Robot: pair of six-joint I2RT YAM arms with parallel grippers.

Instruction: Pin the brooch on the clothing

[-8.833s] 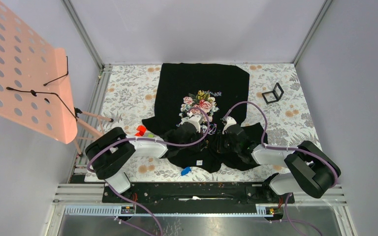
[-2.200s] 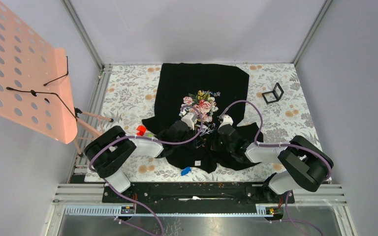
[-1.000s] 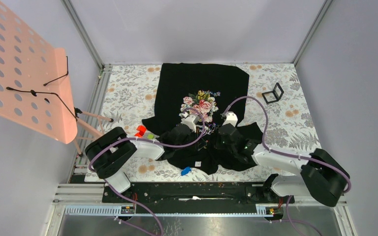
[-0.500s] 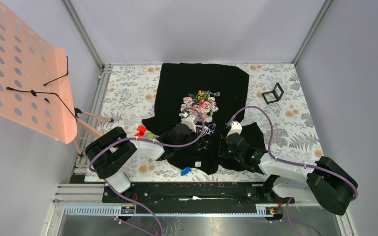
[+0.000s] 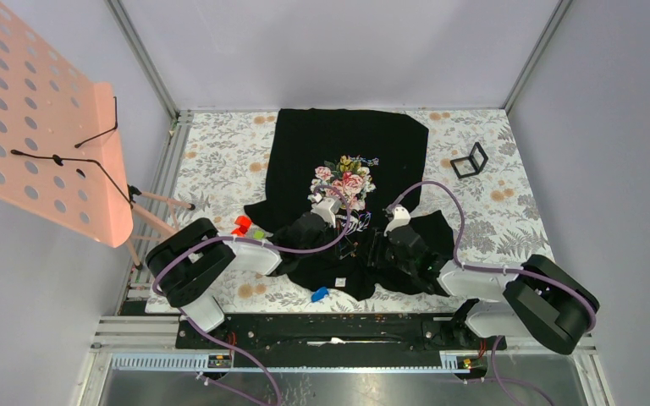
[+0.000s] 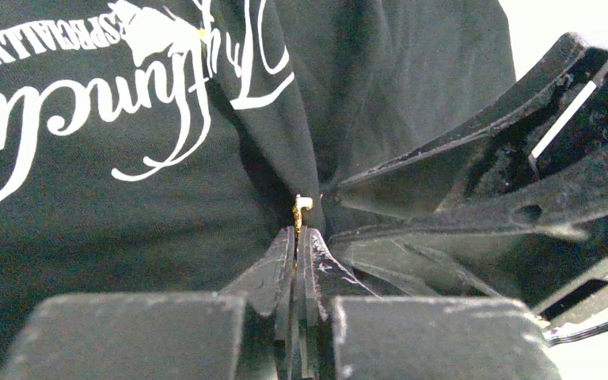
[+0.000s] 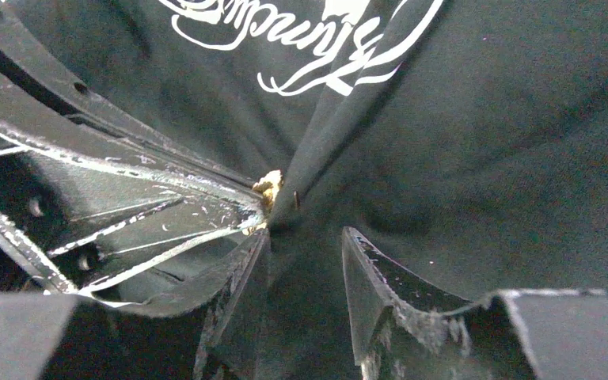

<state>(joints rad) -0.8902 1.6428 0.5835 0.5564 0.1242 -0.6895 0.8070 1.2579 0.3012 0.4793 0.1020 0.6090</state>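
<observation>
Blue piece (image 5: 320, 294): we log it on the table (image 5: 220, 161), on the near side of the rose print (image 5: 344, 180), just off the near hem of the clothing (image 5: 351, 139).
Left gripper (image 6: 298, 236): clenched on the brooch (image 6: 298, 207), fingers pressed together with a thin gold sliver between them; it sits on the near side of the rose print.
Brooch: tiny and gold, standing out of the left gripper's fingertips and pressed against a raised fold of black cloth, nearer than the rose print and just below the white script lettering (image 6: 87, 119).
Right gripper (image 7: 305, 235): released, fingers spread with nothing held; we see a ridge of cloth running up from between them, and the brooch just beyond its fingertips.
Red block (image 5: 241, 224) and green block (image 5: 256, 232): just beside each other on the table, left of and nearer than the rose print, at the clothing's edge.
Clothing: black T-shirt, its far part spread flat around the rose print, its near part bunched under both arms.
Black frame (image 5: 471, 160): small open frame on the table, right of the rose print and clear of the clothing.
Pink board (image 5: 42, 118): perforated and raised on a stand, well left of the rose print.
</observation>
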